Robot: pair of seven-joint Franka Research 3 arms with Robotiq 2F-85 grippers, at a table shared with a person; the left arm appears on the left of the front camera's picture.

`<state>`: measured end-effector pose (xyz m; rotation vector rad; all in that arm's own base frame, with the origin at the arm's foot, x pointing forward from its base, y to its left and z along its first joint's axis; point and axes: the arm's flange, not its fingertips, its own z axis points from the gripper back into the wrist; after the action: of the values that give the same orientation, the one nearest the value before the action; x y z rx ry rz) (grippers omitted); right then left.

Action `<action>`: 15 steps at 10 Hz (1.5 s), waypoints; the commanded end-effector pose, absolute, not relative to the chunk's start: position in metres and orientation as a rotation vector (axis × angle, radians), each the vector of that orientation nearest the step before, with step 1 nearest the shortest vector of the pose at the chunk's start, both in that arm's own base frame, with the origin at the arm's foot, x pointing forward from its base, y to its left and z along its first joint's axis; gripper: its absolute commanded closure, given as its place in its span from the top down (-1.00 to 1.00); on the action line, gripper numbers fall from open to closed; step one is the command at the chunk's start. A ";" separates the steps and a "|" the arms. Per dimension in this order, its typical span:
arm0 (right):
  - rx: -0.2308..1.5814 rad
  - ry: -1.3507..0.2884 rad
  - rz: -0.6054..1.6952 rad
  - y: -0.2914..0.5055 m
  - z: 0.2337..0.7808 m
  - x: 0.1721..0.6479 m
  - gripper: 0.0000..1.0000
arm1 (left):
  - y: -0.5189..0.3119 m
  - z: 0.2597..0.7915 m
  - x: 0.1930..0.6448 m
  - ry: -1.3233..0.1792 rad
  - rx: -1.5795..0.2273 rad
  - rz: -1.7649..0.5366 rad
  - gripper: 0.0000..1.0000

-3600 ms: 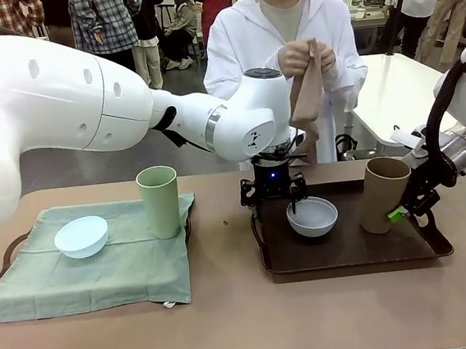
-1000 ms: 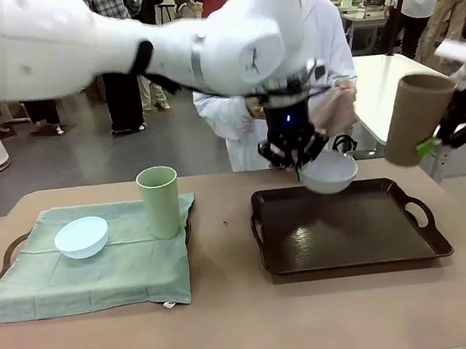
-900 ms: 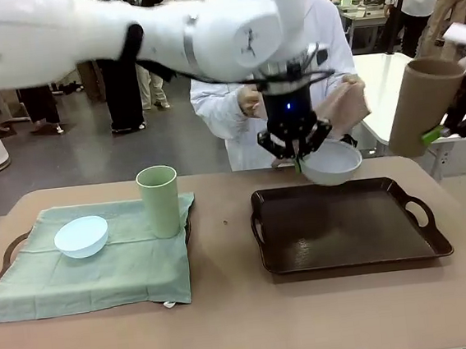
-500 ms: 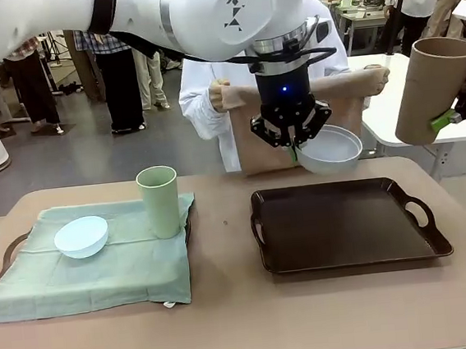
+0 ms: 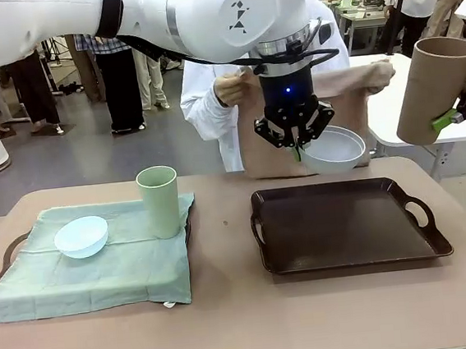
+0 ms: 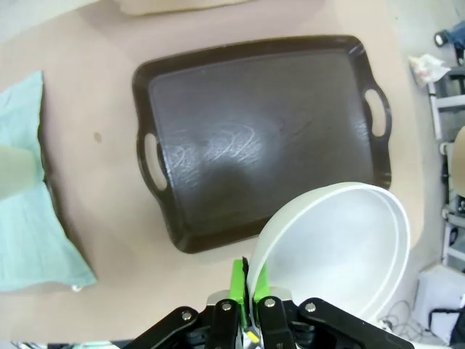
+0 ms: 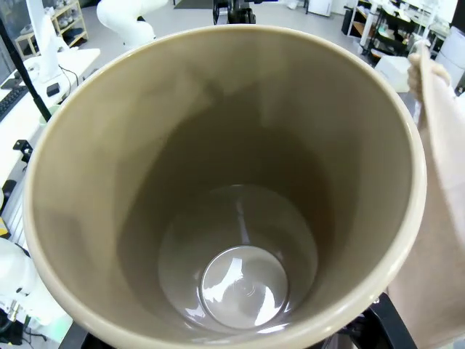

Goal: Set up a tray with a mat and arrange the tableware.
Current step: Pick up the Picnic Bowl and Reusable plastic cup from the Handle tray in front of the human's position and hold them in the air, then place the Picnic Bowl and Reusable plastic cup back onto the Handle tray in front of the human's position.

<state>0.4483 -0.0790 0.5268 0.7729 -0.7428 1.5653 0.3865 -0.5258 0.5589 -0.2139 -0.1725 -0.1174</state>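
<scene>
The left claw [image 5: 298, 147] is pinching the rim of the greyish white round bowl [image 5: 334, 150], holding it above the dark brown tray [image 5: 348, 256]. The bowl looks hard, smooth and breakable; its thin rim is probably the best place to hold.

The left claw [image 5: 298, 145] has carried the greyish white bowl [image 5: 333, 150] up off the dark tray [image 5: 345, 228] and now holds it by the rim in the air above the tray's near edge. The right claw [image 5: 452, 117] has likewise raised the tan brown tumbler [image 5: 426, 90] from the tray's right side to well above the worktop. Behind them, the person has unfolded the tan mat [image 5: 351, 109], bunched in both hands before, into a wide sheet.
</scene>
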 end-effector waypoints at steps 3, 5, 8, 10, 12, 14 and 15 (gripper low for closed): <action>0.773 -0.761 1.571 -0.078 0.526 0.450 -1.00 | -0.525 0.561 0.387 -0.174 -0.216 -0.130 -1.00; 0.773 -0.761 1.571 -0.078 0.526 0.450 -1.00 | -0.525 0.561 0.387 -0.174 -0.216 -0.130 -1.00; 0.773 -0.761 1.571 -0.078 0.526 0.450 -1.00 | -0.525 0.561 0.387 -0.174 -0.216 -0.130 -1.00; 0.773 -0.761 1.571 -0.078 0.526 0.450 -1.00 | -0.525 0.561 0.387 -0.174 -0.216 -0.130 -1.00; 0.773 -0.761 1.571 -0.078 0.526 0.450 -1.00 | -0.525 0.561 0.387 -0.174 -0.216 -0.130 -1.00; 0.773 -0.761 1.571 -0.078 0.526 0.450 -1.00 | -0.525 0.561 0.387 -0.174 -0.216 -0.130 -1.00; 0.773 -0.761 1.571 -0.078 0.526 0.450 -1.00 | -0.525 0.561 0.387 -0.174 -0.216 -0.130 -1.00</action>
<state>0.4483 -0.0793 0.5268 0.7728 -0.7433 1.5649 0.3867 -0.5262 0.5585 -0.2141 -0.1717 -0.1177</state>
